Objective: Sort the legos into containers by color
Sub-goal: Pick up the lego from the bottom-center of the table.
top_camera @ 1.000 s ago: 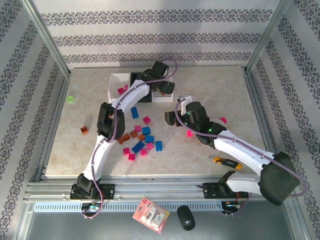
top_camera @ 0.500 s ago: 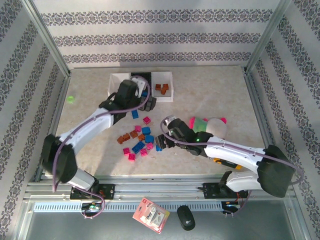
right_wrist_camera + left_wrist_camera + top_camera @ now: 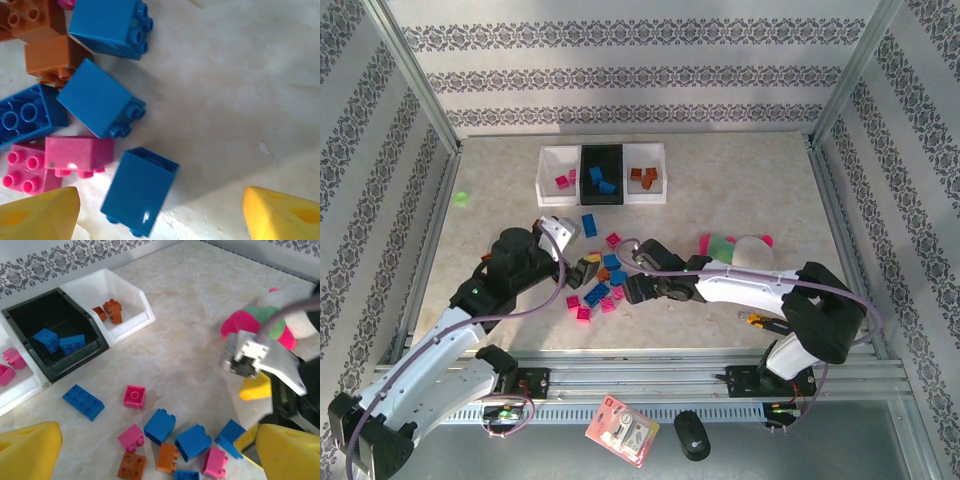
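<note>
Containers [image 3: 603, 202]: three, joined in a row at the far side of the desk [image 3: 740, 190].
- Left white bin [image 3: 20, 390]: two pink bricks.
- Black bin [image 3: 75, 362]: two blue.
- Right white bin [image 3: 131, 322]: at least two orange-brown.

Loose legos [image 3: 160, 426] at mid-desk, left wrist view: five blue, three pink, two orange-brown.

Left jaws: spread wide, empty, above that pile.

Right jaws: wide apart, gripping nothing; one blue brick [image 3: 140, 192] lies between them.

Carded packet [image 3: 622, 428] at the front rail: print too small to read.
</note>
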`<state>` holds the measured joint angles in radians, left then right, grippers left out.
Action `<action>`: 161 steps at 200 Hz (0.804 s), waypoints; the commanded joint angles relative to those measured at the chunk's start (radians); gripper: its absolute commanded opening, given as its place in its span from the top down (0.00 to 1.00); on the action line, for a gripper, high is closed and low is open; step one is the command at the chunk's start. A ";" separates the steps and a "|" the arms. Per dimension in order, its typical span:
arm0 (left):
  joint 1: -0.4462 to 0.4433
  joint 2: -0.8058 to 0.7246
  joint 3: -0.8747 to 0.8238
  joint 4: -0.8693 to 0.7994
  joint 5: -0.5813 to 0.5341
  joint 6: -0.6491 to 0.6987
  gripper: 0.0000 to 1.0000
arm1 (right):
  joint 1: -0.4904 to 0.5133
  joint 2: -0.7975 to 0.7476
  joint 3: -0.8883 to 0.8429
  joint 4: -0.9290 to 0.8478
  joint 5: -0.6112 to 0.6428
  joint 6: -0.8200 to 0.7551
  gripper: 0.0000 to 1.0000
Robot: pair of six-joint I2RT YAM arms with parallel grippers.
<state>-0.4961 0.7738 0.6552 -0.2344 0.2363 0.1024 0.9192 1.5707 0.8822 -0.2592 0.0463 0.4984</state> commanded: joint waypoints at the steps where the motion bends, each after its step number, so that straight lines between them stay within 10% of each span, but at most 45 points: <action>1: -0.004 -0.014 -0.025 -0.092 0.053 0.054 0.01 | 0.003 0.043 0.047 -0.029 -0.045 -0.011 0.16; 161: -0.006 0.003 -0.086 -0.045 0.106 0.048 0.02 | -0.073 0.079 0.074 -0.143 -0.029 0.053 0.64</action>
<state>-0.4961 0.7792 0.5850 -0.3035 0.3302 0.1390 0.8623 1.6596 0.9390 -0.3668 0.0097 0.5484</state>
